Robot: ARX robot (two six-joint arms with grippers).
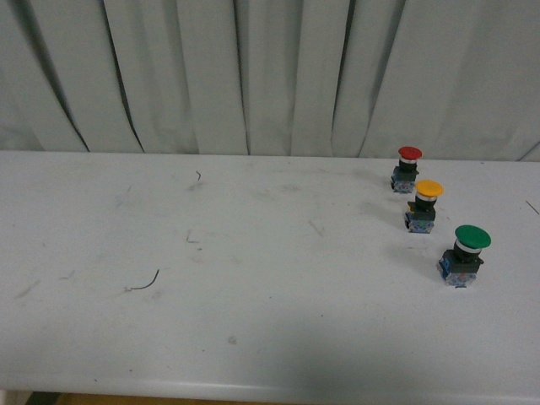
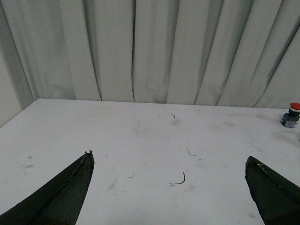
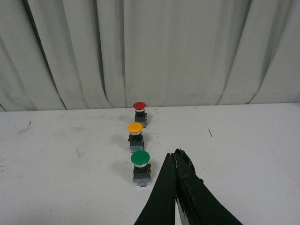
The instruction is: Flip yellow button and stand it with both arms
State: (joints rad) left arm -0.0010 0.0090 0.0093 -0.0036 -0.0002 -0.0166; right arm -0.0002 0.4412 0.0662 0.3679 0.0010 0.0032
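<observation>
Front view shows neither arm. In the left wrist view only the two dark finger ends of the left claw show, cut off at the frame edge, spread wide with nothing between them. The right claw has its fingers pressed together, holding nothing, near the green button. The yellow button stands upright, cap up, on the white surface, between the red button and the green one, apart from both

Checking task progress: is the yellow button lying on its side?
No, the yellow button stands upright, cap on top, between the red and green buttons.
</observation>
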